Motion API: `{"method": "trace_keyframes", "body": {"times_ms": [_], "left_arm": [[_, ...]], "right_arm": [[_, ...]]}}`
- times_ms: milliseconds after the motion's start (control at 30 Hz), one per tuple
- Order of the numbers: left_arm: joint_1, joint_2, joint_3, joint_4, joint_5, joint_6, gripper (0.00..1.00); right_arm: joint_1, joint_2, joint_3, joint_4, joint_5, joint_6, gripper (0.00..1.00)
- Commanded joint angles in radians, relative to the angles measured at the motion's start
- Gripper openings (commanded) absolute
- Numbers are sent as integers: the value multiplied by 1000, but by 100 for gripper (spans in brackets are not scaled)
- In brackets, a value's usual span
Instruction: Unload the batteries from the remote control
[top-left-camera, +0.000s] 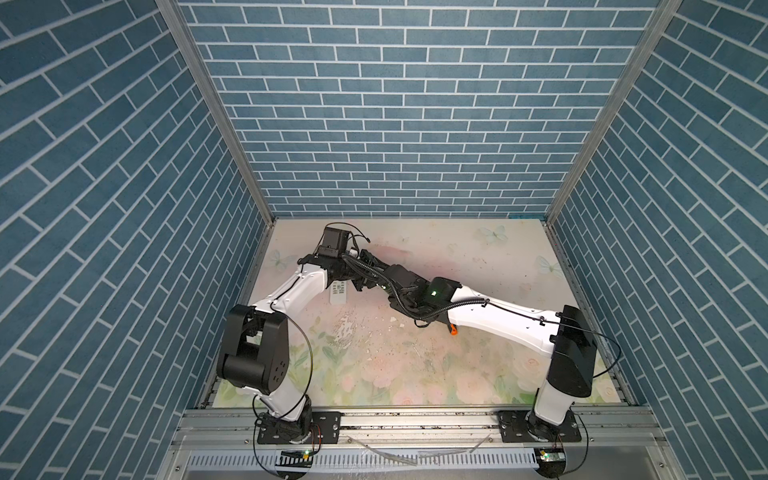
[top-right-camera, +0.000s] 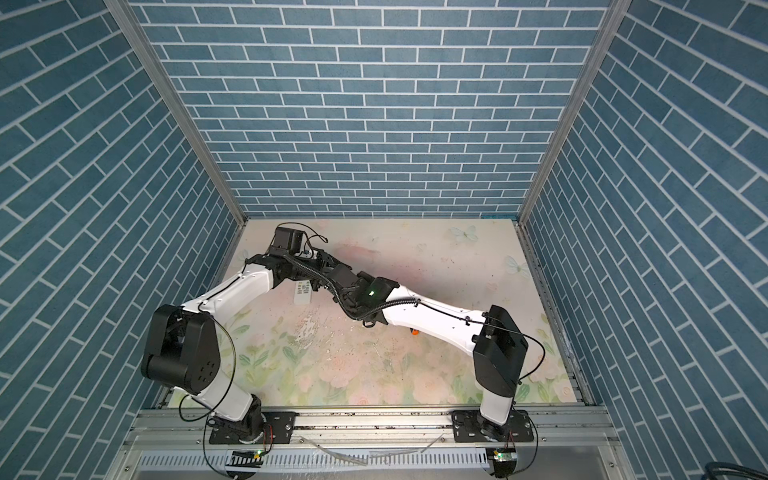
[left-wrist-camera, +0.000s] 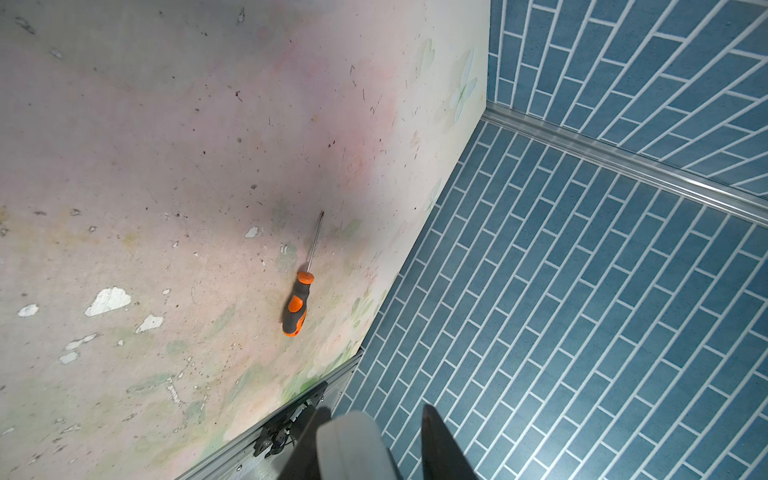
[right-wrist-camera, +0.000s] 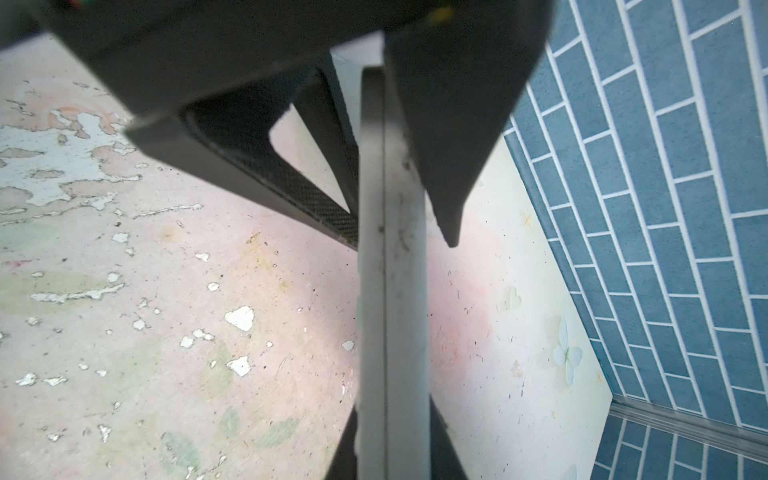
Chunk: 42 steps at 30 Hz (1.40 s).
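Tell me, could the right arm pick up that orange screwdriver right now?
Probably not yet. The right tool is shut on the remote control, so it has no free grip. The screwdriver lies bare, nothing on it; with the remote set down, it would likely be within reach.

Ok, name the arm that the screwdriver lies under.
The right arm: the screwdriver pokes its orange handle out from beneath that white forearm. Nothing orange shows by the left arm.

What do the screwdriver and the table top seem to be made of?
The screwdriver: the thin shaft looks like bare metal, grey and shiny; the handle looks like orange plastic with dark, matte, probably rubbery grip zones. The table top: seems a printed floral film over a white board, since chipped patches show white beneath.
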Motion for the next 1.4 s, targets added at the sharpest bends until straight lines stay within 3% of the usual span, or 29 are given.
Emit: {"method": "trace_keyframes", "body": {"times_ms": [0, 133, 333, 467, 667, 800, 933, 1067, 1233, 1367], "left_arm": [[-5, 7, 10, 13, 21, 6, 36], [-5, 5, 21, 13, 20, 6, 30], [-5, 1, 21, 23, 17, 2, 11], [-5, 3, 14, 37, 17, -7, 0], [-5, -2, 15, 73, 24, -27, 0], [-5, 6, 14, 94, 33, -41, 0], [-2, 10, 3, 139, 37, -67, 0], [9, 21, -45, 307, 37, -159, 0], [43, 89, -186, 890, -20, -418, 0], [47, 157, -250, 1195, -107, -478, 0]], "right_arm": [[5, 12, 41, 22, 19, -22, 0], [5, 11, 38, 39, 15, -20, 0], [8, 4, 29, 63, 15, -18, 0], [7, -8, 19, 81, 22, -14, 6], [13, -33, -2, 98, 39, -16, 26], [15, -57, -25, 114, 41, -16, 51], [21, -83, -45, 115, 38, -18, 58], [36, -127, -67, 113, 20, -12, 61], [52, -168, -78, 65, -27, 114, 60], [52, -191, -100, 60, -36, 276, 61]]}}
